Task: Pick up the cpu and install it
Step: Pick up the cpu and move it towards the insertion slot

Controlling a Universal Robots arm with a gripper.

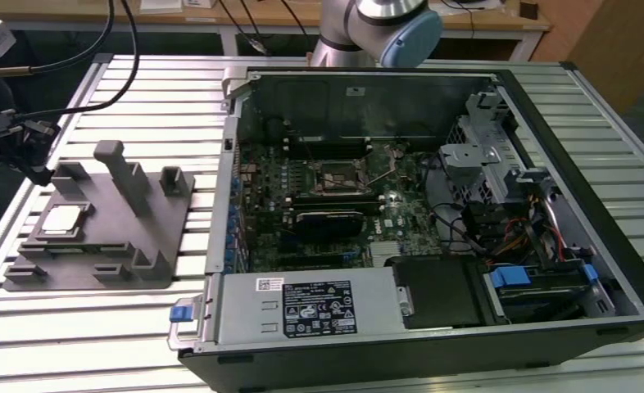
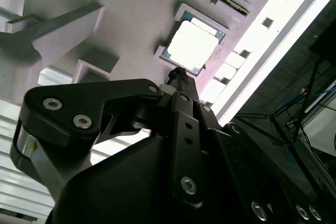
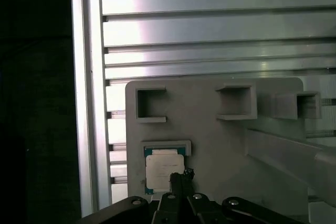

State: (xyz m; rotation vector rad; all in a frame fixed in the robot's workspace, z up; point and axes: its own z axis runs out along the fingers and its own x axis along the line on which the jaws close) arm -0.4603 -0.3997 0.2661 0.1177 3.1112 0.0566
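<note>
The gripper (image 2: 178,73) is hovering clenched, gripping nothing, with its tip just at the cpu (image 2: 192,45) edge. The cpu is lying in the grey holder block (image 1: 136,246), at 9 o'clock from the computer case (image 1: 355,102) in the exterior view.

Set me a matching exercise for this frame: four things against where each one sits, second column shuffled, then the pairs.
1. cpu
2. motherboard socket
3. power supply
4. holder block

A. on the slatted table, at the exterior view's left of the computer case
B. in a recess of the holder block
C. along the case's side nearest the exterior camera
D. mid-board inside the open case

Pairs: 1-B; 2-D; 3-C; 4-A
</note>
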